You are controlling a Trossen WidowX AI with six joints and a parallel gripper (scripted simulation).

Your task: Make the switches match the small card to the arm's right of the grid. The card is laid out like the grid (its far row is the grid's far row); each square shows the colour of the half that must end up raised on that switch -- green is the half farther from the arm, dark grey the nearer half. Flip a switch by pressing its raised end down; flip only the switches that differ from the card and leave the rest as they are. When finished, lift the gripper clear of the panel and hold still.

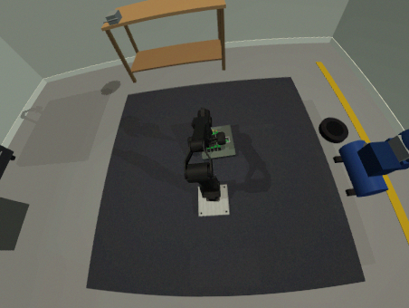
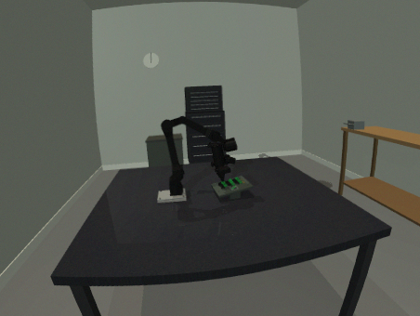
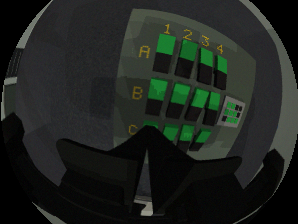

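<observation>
Item: switch panel point(image 3: 189, 86), grey-green, lying on the dark table point(image 2: 279, 218) just beyond the arm's white base plate point(image 1: 214, 200); in the wrist view I read column numbers 1 to 4 and row letters A, B, C, each rocker switch split into a green half and a dark grey half. Item: reference card point(image 3: 232, 111), small, at the right edge of the grid beside row B; its squares are too small for me to read with any confidence. Item: gripper point(image 3: 145, 175), fingers pressed together with nothing between them, tips low in the wrist view and covering the near-left corner of the panel, about switch C1 point(image 3: 152, 127). In the exterior view it hangs close above the near end of the panel; I cannot tell whether it is touching. Step in hand, as I judge it: pressing or lining up on a row-C switch. Next move calls for a short straight push on the raised end only, tips kept off neighbour C2 point(image 3: 172, 132), then a clean vertical lift before I check the rest of the grid against the card.
</observation>
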